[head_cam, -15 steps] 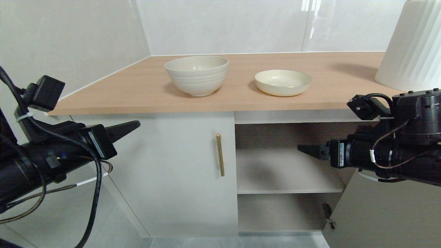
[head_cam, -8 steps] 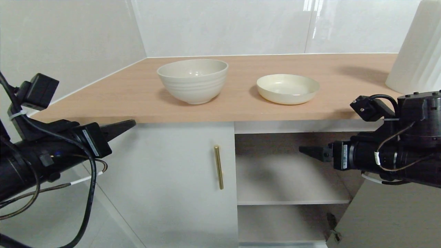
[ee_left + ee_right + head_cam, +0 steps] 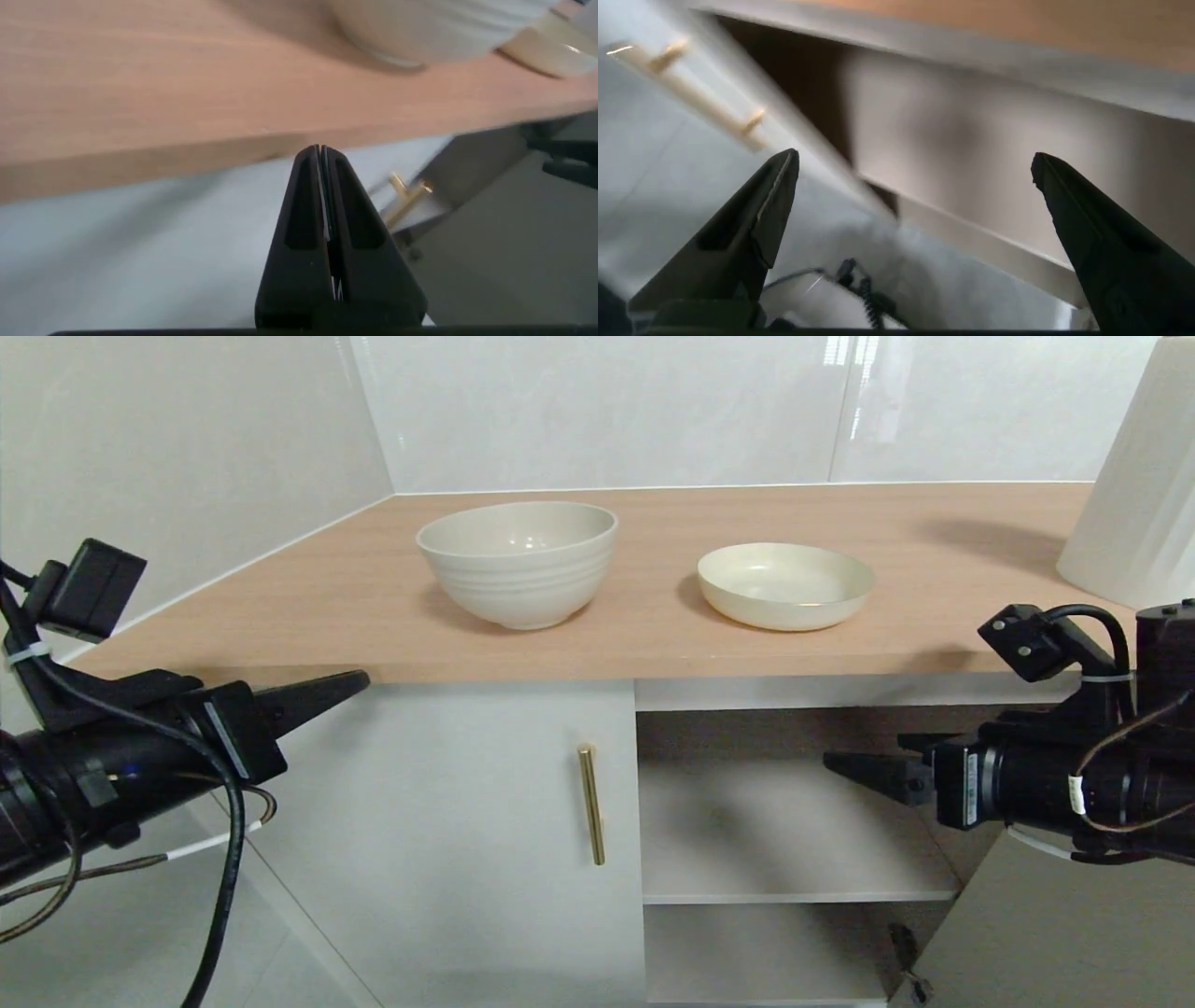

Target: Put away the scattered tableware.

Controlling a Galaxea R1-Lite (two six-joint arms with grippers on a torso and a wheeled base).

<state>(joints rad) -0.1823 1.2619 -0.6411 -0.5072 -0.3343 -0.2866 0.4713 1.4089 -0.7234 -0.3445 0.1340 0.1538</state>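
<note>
We judge that the task is at its beginning. Both pieces of tableware stand on the wooden countertop (image 3: 308, 607), the deep bowl (image 3: 518, 560) toward the left and the shallow dish (image 3: 786, 583) to its right, apart from each other, and nothing touches them. The left gripper (image 3: 359, 682) is just below the front edge of the counter, before the closed cabinet door (image 3: 448, 821); its fingers are pressed together with nothing between them. The right gripper (image 3: 913, 159) is in front of the open compartment, near the shelf (image 3: 775, 845), with its fingers spread wide and also empty. As the cupboard is already open, the step in hand seems to be the approach to the first piece. For the next move, we think one arm must rise above the counter edge and take a rim; the left one would need to open first. The ribbed wall of the bowl may slip, so a grip over the rim looks safer to us.
</note>
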